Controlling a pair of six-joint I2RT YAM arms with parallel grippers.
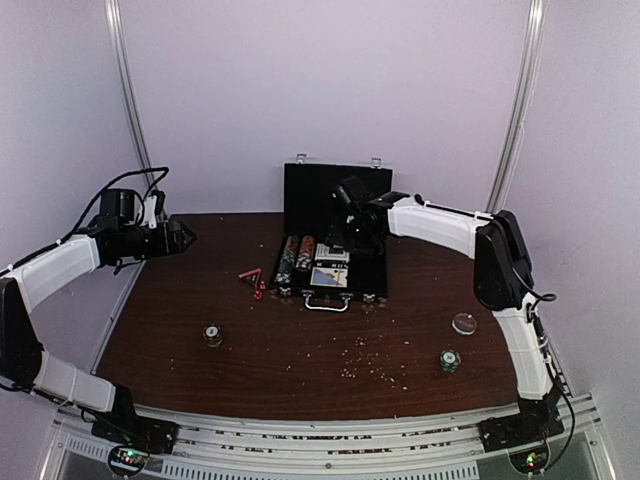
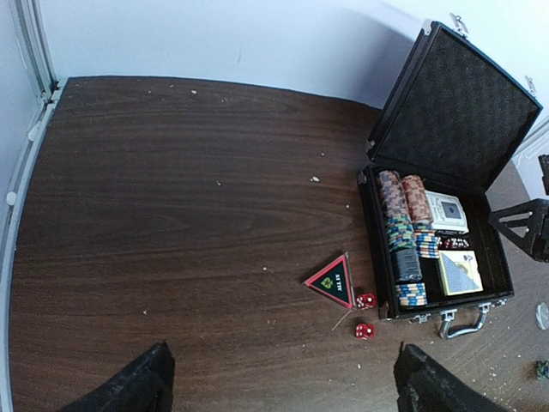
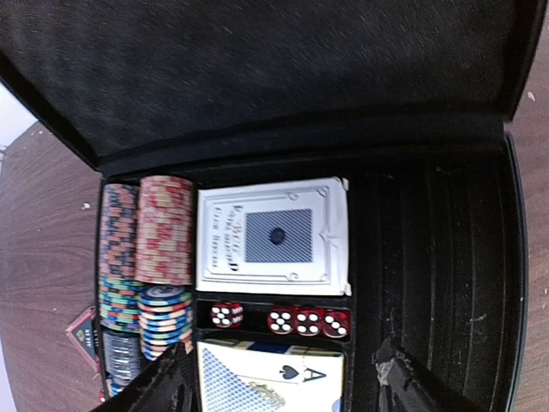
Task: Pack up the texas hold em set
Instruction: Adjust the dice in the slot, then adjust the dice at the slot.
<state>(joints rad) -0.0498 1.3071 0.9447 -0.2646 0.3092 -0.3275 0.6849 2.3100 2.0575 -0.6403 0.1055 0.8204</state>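
Top external view: nearest the arm bases, the left chip stack (image 1: 213, 335) and the right chip stack (image 1: 450, 360) stand well apart on the brown table (image 1: 300, 350), with crumbs scattered between them. Farther back, two loose dice (image 2: 366, 300) and a triangular card (image 2: 333, 280) lie just beside the left wall of the case (image 1: 372, 272). The case sits open at the middle back with its handle (image 1: 328, 303) toward the arms and its lid (image 1: 320, 190) upright. The right pincer (image 3: 287, 378) hangs right over the open case, fingers spread with nothing between them. Below it are rows of chips (image 3: 141, 249) on the left, a card deck (image 3: 274, 236), four red dice in the tray (image 3: 296, 321) and a second deck (image 3: 249, 369). The left pincer (image 2: 283, 386) hovers at the table's left edge, spread and empty, well apart from the case
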